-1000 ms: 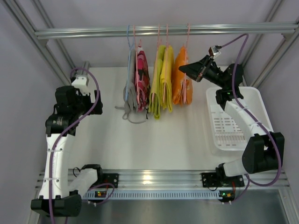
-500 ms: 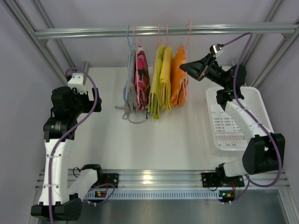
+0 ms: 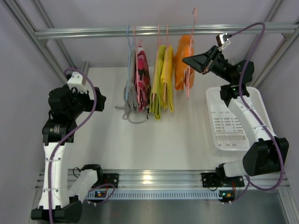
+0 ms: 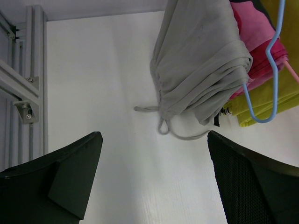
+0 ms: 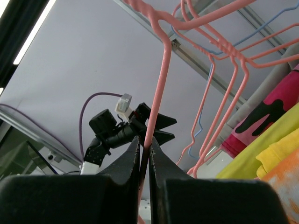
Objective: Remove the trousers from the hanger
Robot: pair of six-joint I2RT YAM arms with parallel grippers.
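Here my right claw [image 5: 145, 144] is clamped on the hanger [image 5: 158, 88], with the trousers [image 3: 183, 63] draped over it.
My right wrist view shows what the overhead one cannot: both fingers pressed flat against the thin pink wire, below its twisted neck. From overhead, the orange trousers hang folded on that hanger just left of the claw's tip, a little higher than the yellow-green garments [image 3: 161, 81] on the rail [image 3: 93, 32]. Whether the hook touches the rail I cannot tell. My left claw [image 4: 153, 140] gapes wide, holding nothing, above the bench [image 4: 93, 70] near a grey garment [image 4: 196, 70] beside a blue hanger [image 4: 275, 70]. A white basket [image 3: 264, 109] sits on the bench under my right arm.
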